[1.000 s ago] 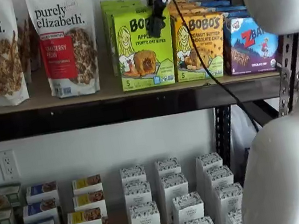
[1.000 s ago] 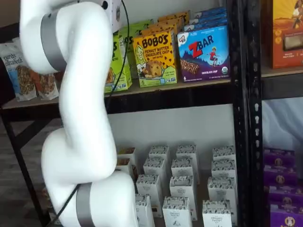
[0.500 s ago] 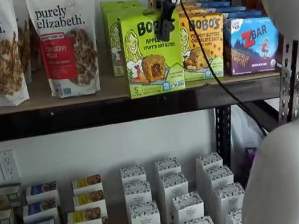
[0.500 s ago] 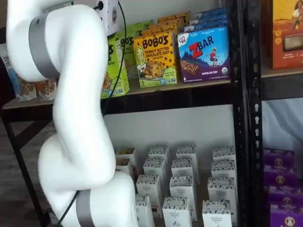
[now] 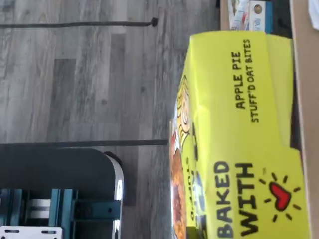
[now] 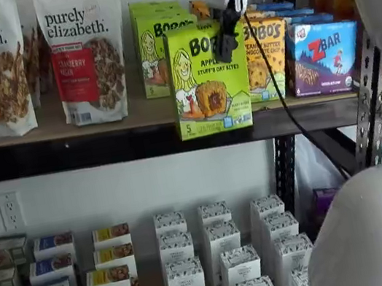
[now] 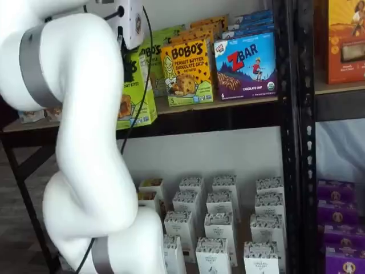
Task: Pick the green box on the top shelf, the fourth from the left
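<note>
At the top edge of the green box (image 6: 209,77), the gripper (image 6: 226,35) has its black fingers clenched on the carton. Box upright, at the front edge of the top shelf (image 6: 102,145), its base overlapping the black beam. Behind it a second green carton (image 6: 153,46); just right, the yellow-orange Bobo's box (image 6: 267,55).
</note>
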Robot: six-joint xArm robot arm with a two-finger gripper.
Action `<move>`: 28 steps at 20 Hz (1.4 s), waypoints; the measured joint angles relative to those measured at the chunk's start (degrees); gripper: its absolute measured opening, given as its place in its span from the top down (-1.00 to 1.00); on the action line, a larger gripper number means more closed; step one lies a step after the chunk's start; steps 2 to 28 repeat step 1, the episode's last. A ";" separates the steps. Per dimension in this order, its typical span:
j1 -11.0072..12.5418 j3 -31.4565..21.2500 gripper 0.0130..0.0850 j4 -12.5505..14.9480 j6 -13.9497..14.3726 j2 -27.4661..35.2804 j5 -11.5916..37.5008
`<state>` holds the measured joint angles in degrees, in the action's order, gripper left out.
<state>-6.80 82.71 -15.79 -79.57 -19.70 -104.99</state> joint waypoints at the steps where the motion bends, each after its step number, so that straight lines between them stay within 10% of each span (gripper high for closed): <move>1: 0.16 -0.68 0.67 0.06 -0.19 -0.60 -0.03; 28: 0.16 -0.68 0.67 0.06 -0.19 -0.60 -0.03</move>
